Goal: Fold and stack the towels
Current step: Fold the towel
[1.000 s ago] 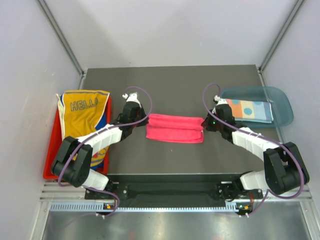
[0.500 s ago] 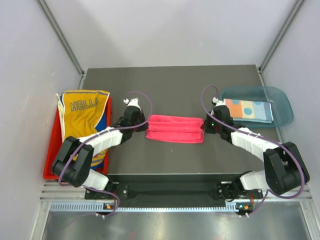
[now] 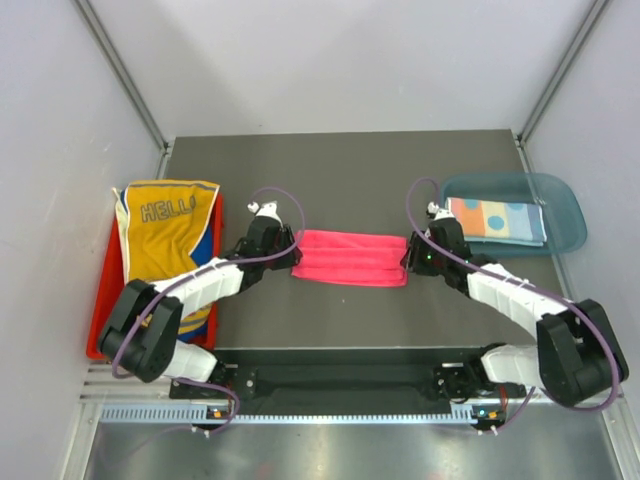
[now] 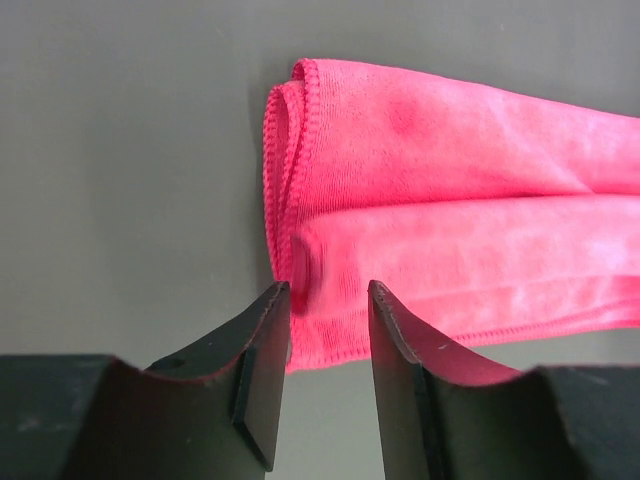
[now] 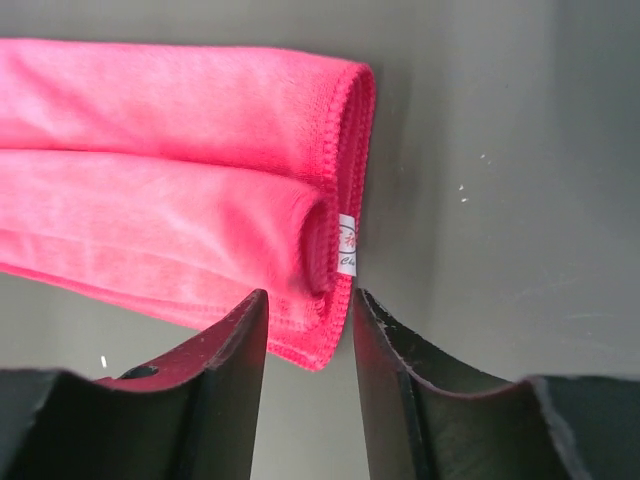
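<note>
**Pink towel folded, a claw at each end**

The pink towel (image 3: pixel 350 258) lies flat on the bench (image 3: pixel 350 165) at its middle, folded into a long strip. The left claw (image 4: pixel 328 300) stands apart over the towel's left end. The right claw (image 5: pixel 310 305) stands apart over its right end.

Dark grey table (image 3: pixel 350 170). A folded pink towel (image 3: pixel 350 257) lies flat mid-table. Red tray (image 3: pixel 98 305) well left of towel. Teal bin (image 3: pixel 566 216) right of towel, slightly farther back.
</note>
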